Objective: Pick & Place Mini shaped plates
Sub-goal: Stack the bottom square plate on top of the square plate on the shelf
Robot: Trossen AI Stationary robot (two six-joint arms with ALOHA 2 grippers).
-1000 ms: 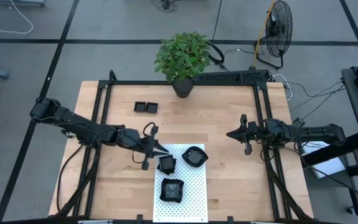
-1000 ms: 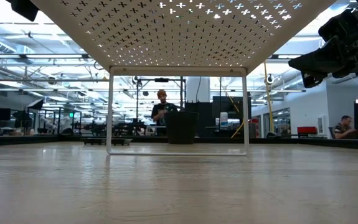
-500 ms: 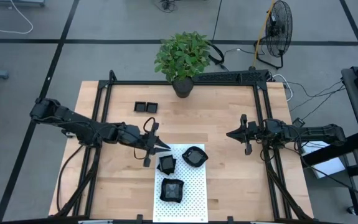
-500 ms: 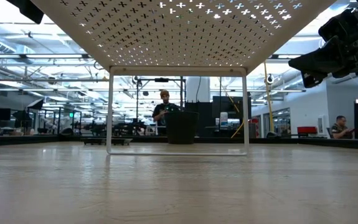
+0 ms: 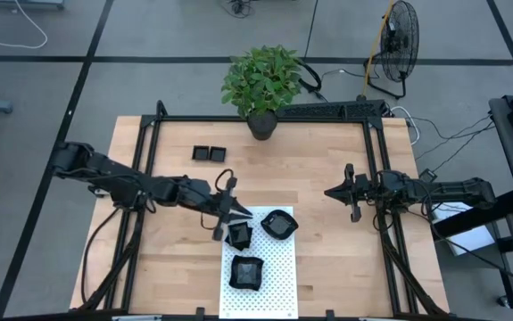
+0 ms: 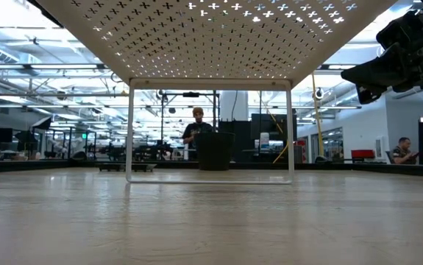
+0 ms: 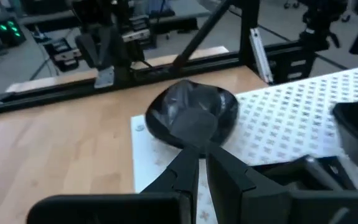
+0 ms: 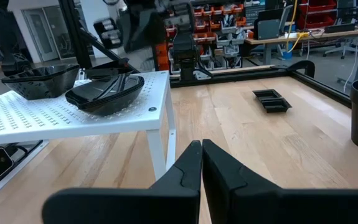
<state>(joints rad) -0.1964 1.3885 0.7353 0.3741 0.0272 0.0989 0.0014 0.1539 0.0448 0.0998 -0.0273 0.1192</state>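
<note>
Below the centre of the high view, a white dotted rectangular mat (image 5: 269,267) stands raised on the pale wooden surface (image 5: 327,259) and carries three glossy black mini shaped plates: a rounded one (image 5: 278,224) at its upper right, an angular one (image 5: 239,235) at its upper left, and a squarish one (image 5: 246,272) lower down. Two more small square black plates (image 5: 209,154) lie side by side on the surface in the upper left, near a potted green plant (image 5: 261,85). Reaching from the left, the left claw (image 5: 234,217) is at the mat's upper left corner, its fingers narrowed nearly together beside the angular plate; whether it grips anything I cannot tell. Right of centre, the right claw (image 5: 335,192) hangs fully closed, holding nothing.
</note>
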